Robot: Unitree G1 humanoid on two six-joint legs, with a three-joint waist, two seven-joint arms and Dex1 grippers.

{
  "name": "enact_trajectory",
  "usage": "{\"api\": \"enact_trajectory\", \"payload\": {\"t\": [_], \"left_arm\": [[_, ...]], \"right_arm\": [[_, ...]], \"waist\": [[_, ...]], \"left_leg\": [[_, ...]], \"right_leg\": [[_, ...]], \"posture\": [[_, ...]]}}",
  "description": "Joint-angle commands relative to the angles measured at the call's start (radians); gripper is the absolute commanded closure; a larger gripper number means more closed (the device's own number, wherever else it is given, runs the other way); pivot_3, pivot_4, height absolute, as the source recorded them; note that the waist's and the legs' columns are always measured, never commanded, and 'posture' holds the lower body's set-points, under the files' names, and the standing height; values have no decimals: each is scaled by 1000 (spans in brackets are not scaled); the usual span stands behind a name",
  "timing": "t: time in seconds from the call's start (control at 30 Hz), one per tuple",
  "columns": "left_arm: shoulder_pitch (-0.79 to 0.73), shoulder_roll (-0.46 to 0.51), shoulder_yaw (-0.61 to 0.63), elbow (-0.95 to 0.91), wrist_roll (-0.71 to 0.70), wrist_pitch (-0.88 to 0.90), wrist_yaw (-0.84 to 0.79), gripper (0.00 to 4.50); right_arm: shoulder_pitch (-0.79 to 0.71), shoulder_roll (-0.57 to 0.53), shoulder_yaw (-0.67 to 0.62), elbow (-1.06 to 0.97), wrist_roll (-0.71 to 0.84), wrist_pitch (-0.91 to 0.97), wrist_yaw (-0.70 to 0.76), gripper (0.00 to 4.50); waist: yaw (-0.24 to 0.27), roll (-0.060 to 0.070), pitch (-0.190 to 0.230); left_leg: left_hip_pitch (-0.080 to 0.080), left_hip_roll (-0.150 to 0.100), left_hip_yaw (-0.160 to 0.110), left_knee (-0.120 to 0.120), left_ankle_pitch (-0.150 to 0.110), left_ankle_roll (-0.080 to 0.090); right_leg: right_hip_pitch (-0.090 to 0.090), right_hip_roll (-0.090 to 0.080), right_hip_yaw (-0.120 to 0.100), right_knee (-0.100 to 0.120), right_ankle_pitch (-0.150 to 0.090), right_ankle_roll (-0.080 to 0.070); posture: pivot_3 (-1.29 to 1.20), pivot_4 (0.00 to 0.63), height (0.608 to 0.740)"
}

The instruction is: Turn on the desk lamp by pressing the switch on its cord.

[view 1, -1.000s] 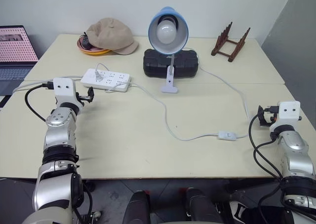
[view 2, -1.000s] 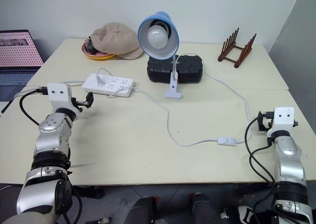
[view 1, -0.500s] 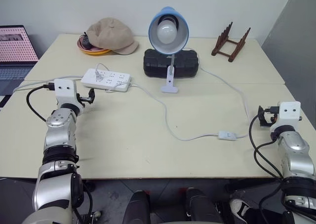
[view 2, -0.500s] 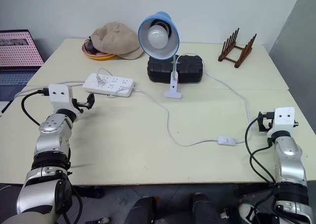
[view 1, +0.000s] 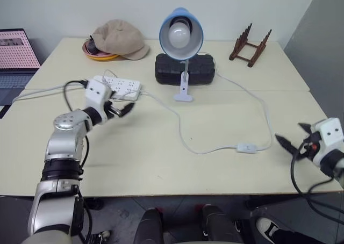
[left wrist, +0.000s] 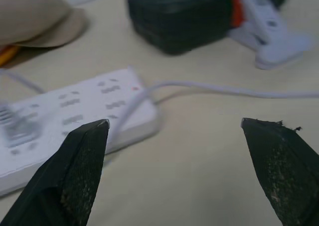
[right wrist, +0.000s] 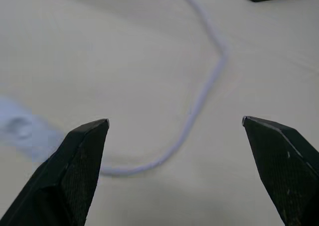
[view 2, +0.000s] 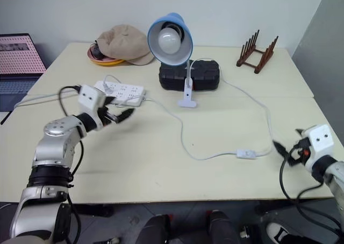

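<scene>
A: What is the pale desk [view 1: 134, 152] carrying against the white wall?

B: The desk lamp [view 1: 181, 35] is standing toward the back, its blue shade facing the viewer, just in front of a black case [view 1: 185, 68]. A tan cap [view 1: 117, 38], a wooden rack [view 1: 249, 45] and a white power strip [view 1: 115, 85] are lying nearby.

A: Where is the switch [view 1: 246, 147] lying?

B: Toward the right front — on the cord [view 1: 183, 134], which is looping from the lamp base across the desk.

A: And the end effectors?

B: The left end effector [view 1: 122, 109] is hovering released beside the power strip, holding nothing. The right end effector [view 1: 290, 142] is also spread wide and empty — pointing toward the switch, apart from it.
</scene>
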Motion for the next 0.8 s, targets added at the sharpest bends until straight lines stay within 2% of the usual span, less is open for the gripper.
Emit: {"api": "enact_trajectory", "payload": {"t": [0.03,0.17,0.37,0.63,0.8], "left_arm": [[5,59,-79,-233,-81,91,-181,83],[15,79,-135,-358,-112,134,-259,83],[45,51,-218,-511,-131,143,-303,83],[43,23,-220,-626,-202,183,-303,83],[39,8,-226,-645,-209,188,-281,83]], "right_arm": [[-88,-102,67,15,25,-10,184,0],[-274,-118,200,163,-39,-84,279,0],[-440,-113,378,364,-161,-219,429,0],[-496,-129,450,456,-198,-262,569,0],[-495,-115,452,474,-222,-289,576,0]], "waist": [[-4,-1,1],[-14,-1,1],[-12,-1,1],[-7,0,2],[-8,0,2]], "left_leg": [[0,0,0,0,0,0],[1,0,0,1,0,0],[0,0,0,0,0,0],[-1,0,-1,-2,0,0],[0,0,-1,-1,0,0]], "right_leg": [[0,0,0,0,0,0],[0,-1,0,0,0,0],[0,0,0,0,-2,-1],[-1,0,-1,0,-2,4],[-1,0,-1,1,-4,0]], "posture": [[0,150,740],[0,150,740],[0,150,740],[0,150,740],[0,150,740]]}}
